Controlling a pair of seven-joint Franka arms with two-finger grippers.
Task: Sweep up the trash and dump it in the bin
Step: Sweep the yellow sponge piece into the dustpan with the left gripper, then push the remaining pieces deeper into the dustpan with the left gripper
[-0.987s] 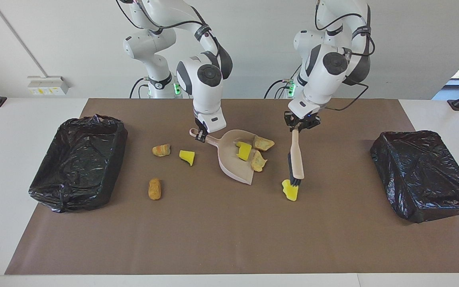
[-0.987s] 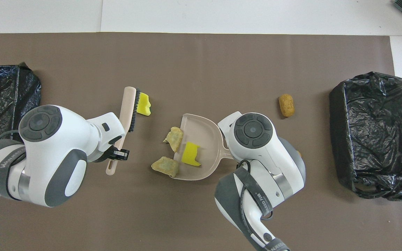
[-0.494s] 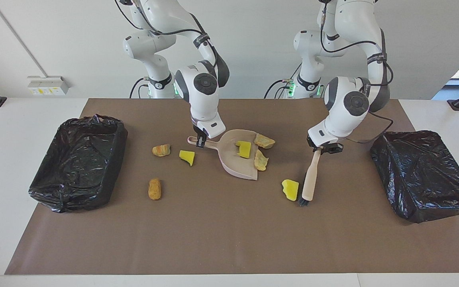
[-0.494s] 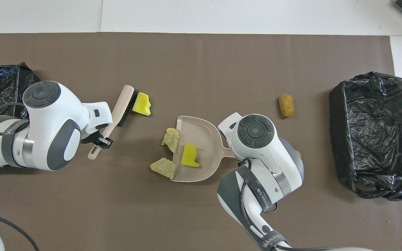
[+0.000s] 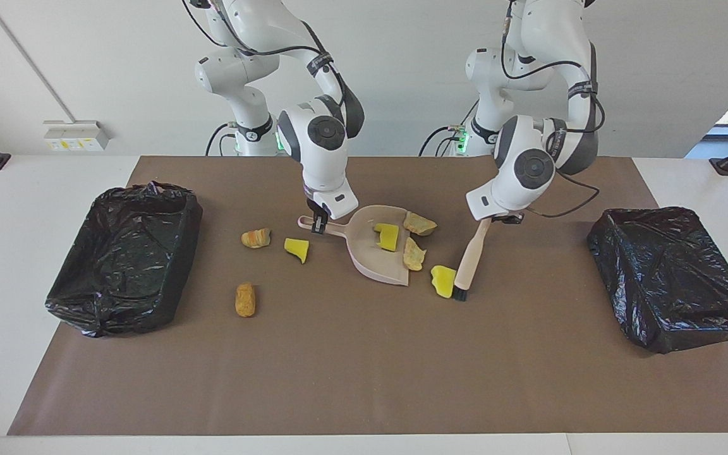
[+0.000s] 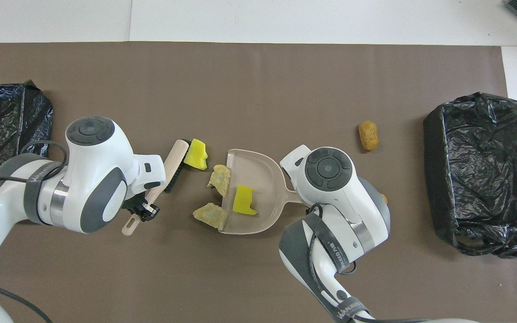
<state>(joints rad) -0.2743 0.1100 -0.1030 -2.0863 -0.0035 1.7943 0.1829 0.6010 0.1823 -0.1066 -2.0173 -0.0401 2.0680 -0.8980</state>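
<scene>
My right gripper [image 5: 318, 222] is shut on the handle of the beige dustpan [image 5: 369, 260], which lies on the mat. One yellow trash chunk [image 5: 388, 237] sits in the pan, and two bread pieces [image 5: 418, 223] [image 5: 413, 254] lie at its mouth. My left gripper [image 5: 504, 218] is shut on the beige brush [image 5: 470, 259], whose bristles press a yellow chunk [image 5: 443, 280] close to the pan's mouth. In the overhead view the brush [image 6: 175, 163] touches this chunk [image 6: 196, 154] beside the dustpan [image 6: 258, 172]. Three more trash pieces [image 5: 255, 237] [image 5: 297, 248] [image 5: 245, 299] lie toward the right arm's end.
A black-bagged bin [image 5: 125, 256] stands at the right arm's end of the brown mat and another bin [image 5: 670, 275] at the left arm's end. White table shows around the mat [image 5: 364, 379].
The left arm swung the brush around the yellow chunk and pushed it toward the dustpan's mouth. The dustpan turned slightly a second ago and has stayed still since.
</scene>
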